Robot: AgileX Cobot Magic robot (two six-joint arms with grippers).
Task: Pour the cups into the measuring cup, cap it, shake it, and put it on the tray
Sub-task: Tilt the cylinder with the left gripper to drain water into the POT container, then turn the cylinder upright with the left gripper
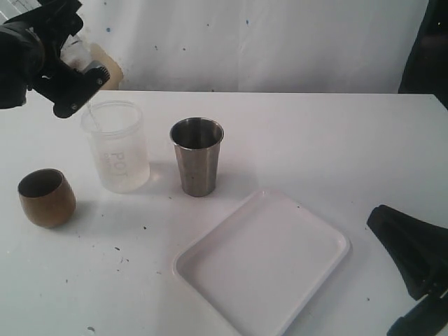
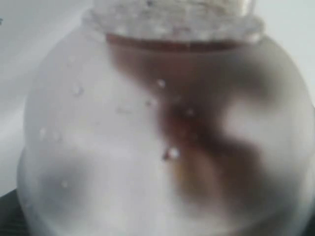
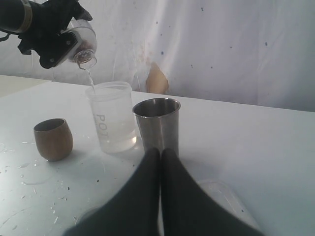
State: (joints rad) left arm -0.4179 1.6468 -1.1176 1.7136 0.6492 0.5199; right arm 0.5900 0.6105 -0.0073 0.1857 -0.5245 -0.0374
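The measuring cup (image 1: 117,150) stands upright on the white table (image 1: 329,133) at about 10 o'clock in the exterior view, taking a thin clear stream from a frosted cup (image 3: 84,43) tipped above it in the left gripper's (image 1: 70,56) grasp. A steel tumbler (image 1: 197,155) stands at its 3 o'clock, a brown cup (image 1: 46,198) at 8. The tray (image 1: 260,262) lies empty at 5. The right gripper (image 3: 160,157) rests clenched, holding nothing.

R pincer (image 3: 160,155): fingers pressed together, pointing at the steel cup (image 3: 156,123). Plastic cup (image 3: 112,120) w/ faint print stands just beside it; brown cup (image 3: 53,138) is apart on the surface (image 3: 256,142). L pincer (image 3: 61,44) holds a tilted clear vessel (image 3: 84,37); a thin stream falls into the plastic cup.
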